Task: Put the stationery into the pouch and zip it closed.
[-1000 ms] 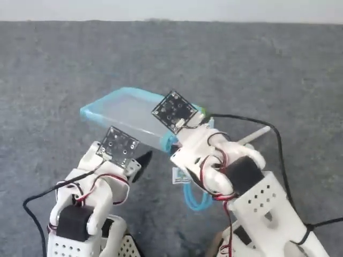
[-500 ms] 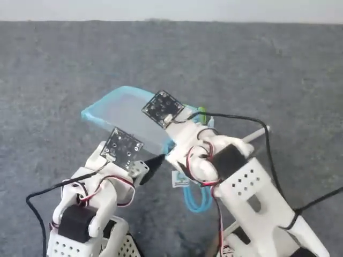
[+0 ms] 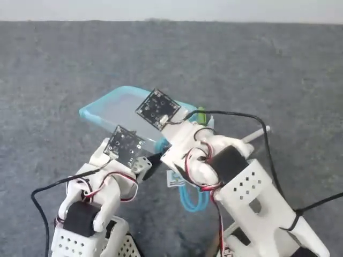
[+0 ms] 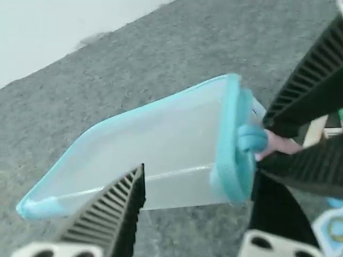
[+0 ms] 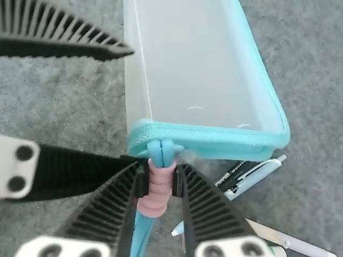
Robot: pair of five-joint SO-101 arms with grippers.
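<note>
Left gripper [image 4: 197,187]: wide open here, my two black jaws spread to either side of the pouch's near end with nothing held. I could not tell whether either jaw touched it.
Pouch [image 3: 119,110]: clear with a teal rim, its near end was held up off the grey carpet [image 3: 278,69] out in front of both my arms. I could not tell whether the zip stood open or shut.
Zipper pull [image 5: 157,194]: a pink tab at the pouch's corner, hard against the teal edge and right in my grasp.
Right gripper [image 5: 159,172]: clamped tight on that pink tab, jaws pinching it from both sides, just beside one jaw of the left gripper.
Strap [image 3: 193,199]: a blue loop trailed from the tab onto the carpet beneath my right arm, with a small tag [image 3: 175,179] beside it.
Blue-and-white pen [image 5: 251,172]: out on the carpet, just beside the pouch's zipper end and not inside it.
White pen [image 3: 256,134]: further right on the carpet, apart from the pouch.
</note>
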